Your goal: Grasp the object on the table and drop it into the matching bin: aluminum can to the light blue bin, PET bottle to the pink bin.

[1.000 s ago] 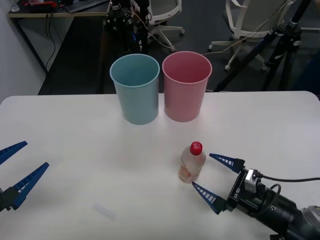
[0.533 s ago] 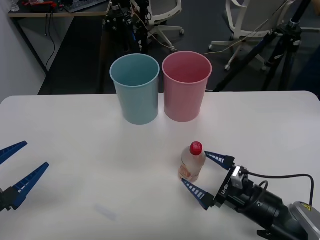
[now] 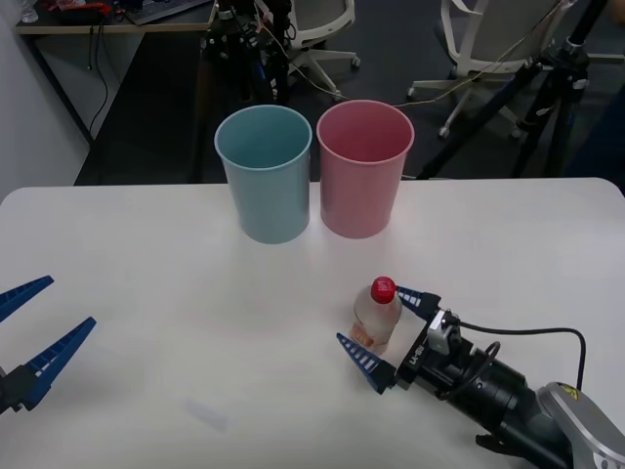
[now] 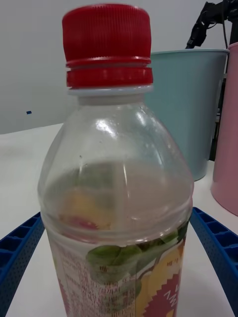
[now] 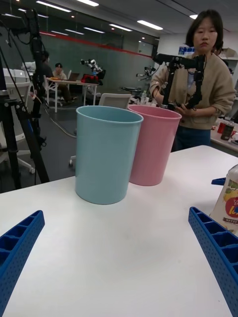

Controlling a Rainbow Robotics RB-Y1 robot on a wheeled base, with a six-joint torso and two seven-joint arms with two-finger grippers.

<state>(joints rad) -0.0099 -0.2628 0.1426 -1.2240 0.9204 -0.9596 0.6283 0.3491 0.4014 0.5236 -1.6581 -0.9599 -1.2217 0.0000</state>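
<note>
Your right gripper (image 3: 388, 330) reaches low across the table (image 3: 137, 254), fingers spread wide around the upright PET bottle (image 3: 377, 317), not gripping it. Farther back, the pink bin (image 3: 363, 168) stands beside the light blue bin (image 3: 266, 173). Your left gripper (image 3: 34, 327) waits, fingers apart, at the table's left edge.

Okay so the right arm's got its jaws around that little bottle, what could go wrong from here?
The right gripper is open astride the standing PET bottle, low by the label; an uneven close could tip it, as it looks light. The pink bin stands tight beside the light blue bin, so a drop aimed slightly off could land in the wrong one. The left gripper waits open at the table's left.
</note>
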